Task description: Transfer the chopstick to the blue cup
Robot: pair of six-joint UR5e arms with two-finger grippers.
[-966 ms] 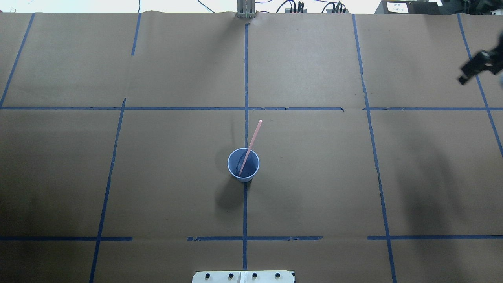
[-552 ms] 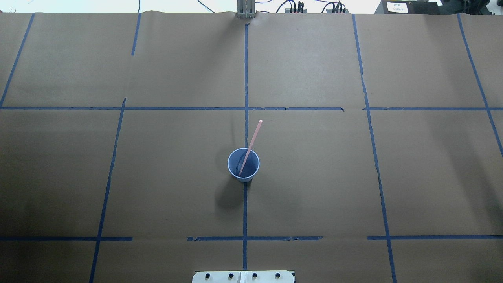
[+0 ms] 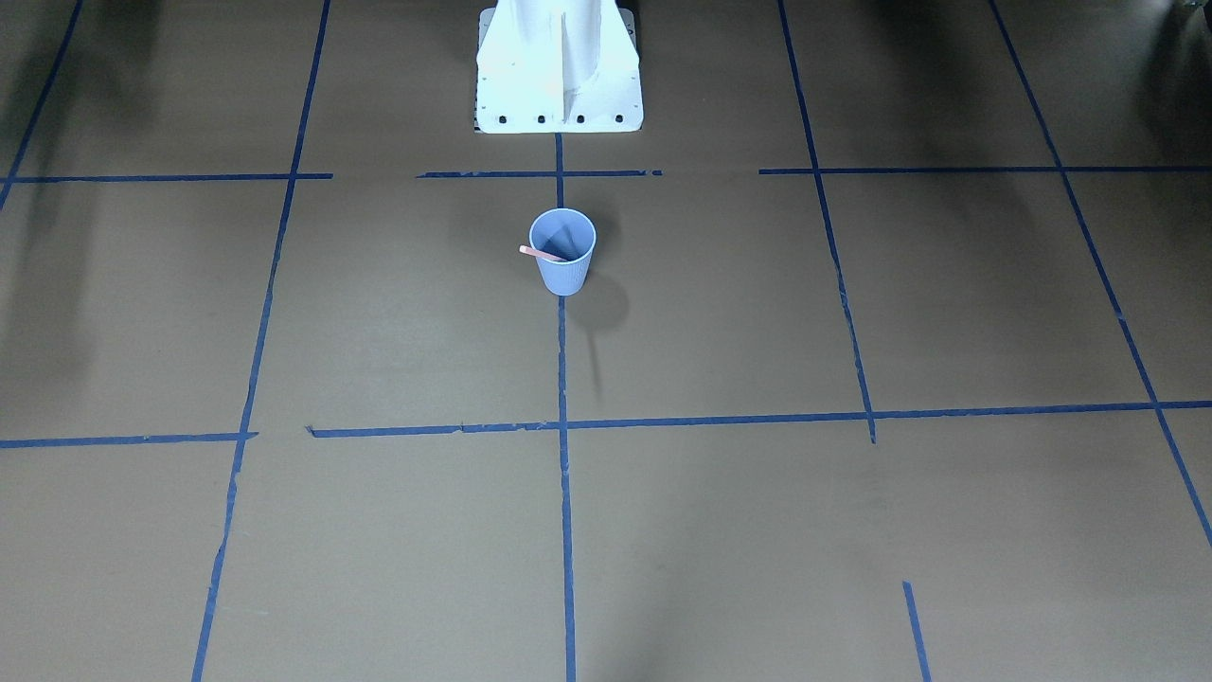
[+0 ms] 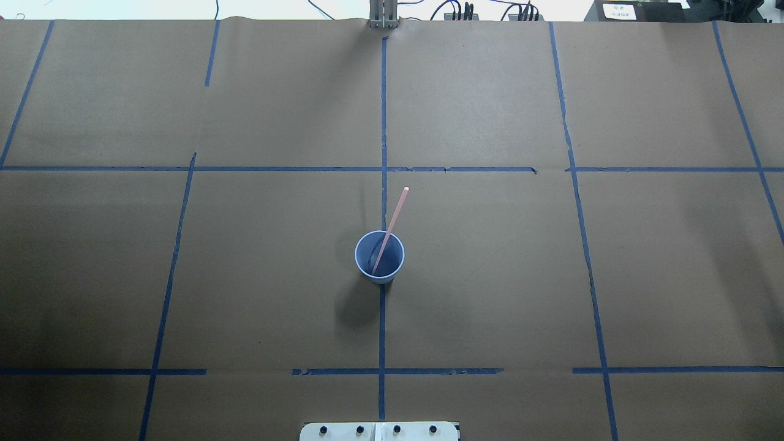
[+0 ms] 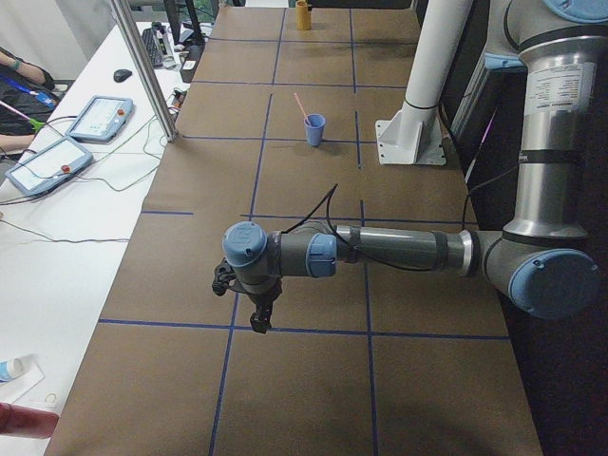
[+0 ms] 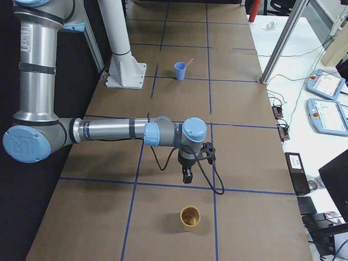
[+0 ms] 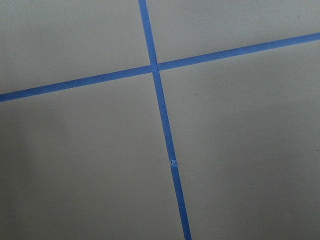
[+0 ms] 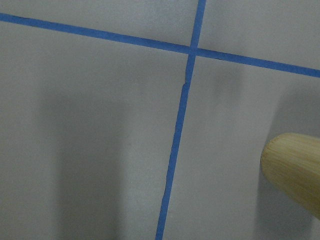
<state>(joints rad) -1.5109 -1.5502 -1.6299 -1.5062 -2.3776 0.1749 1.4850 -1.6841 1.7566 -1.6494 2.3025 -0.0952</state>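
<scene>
End effector [image 6: 186,178], right, farther from blue cup [image 3: 564,273]

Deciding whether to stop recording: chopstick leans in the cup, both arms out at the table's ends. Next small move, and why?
Likely none; hold the arms and end. The chopstick has its lower end inside the cup and leans on the rim, and the cup stands upright. The left gripper and right gripper hang far from it, near the table's ends.

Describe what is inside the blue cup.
The chopstick leans in the blue cup, upper end poking over the rim. Nothing else shows inside; shadow obscures part of the floor.
</scene>
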